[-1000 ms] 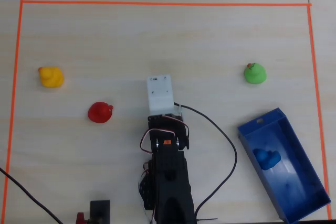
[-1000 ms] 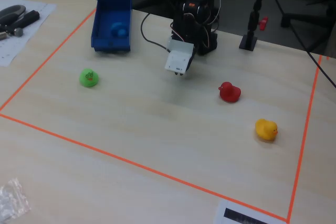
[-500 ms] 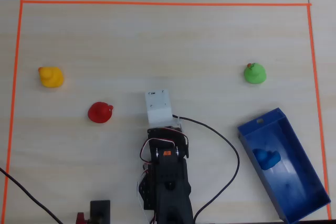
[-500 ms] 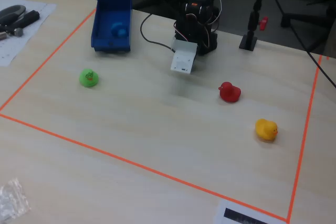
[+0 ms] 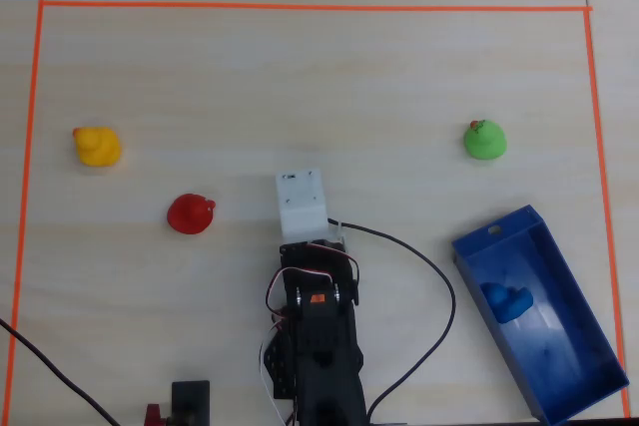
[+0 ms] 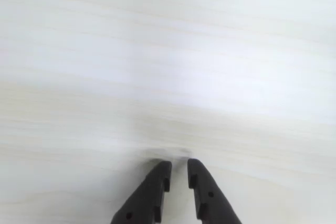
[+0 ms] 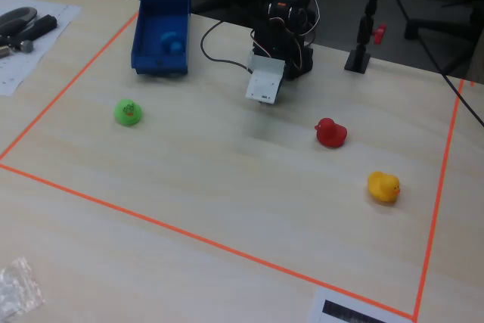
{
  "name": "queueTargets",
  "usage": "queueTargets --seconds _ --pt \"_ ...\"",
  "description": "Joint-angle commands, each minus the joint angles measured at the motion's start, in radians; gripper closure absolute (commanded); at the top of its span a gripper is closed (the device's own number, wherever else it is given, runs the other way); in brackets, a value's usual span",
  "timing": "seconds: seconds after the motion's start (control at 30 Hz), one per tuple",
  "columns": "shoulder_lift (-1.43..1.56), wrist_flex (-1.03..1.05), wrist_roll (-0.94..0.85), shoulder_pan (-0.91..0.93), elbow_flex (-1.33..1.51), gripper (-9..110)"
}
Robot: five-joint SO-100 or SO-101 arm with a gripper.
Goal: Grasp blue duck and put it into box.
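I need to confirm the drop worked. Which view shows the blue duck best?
The overhead view: the blue duck lies inside the box, seen from straight above. The fixed view shows it smaller, far off. The wrist view shows only bare table.
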Motion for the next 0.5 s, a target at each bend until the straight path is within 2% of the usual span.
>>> queueTargets --seconds 0.0,0.47 --pt "0.002 0.028 0.006 0.009 -0.006 101" --pt "0.002 0.028 0.008 0.012 -0.006 100"
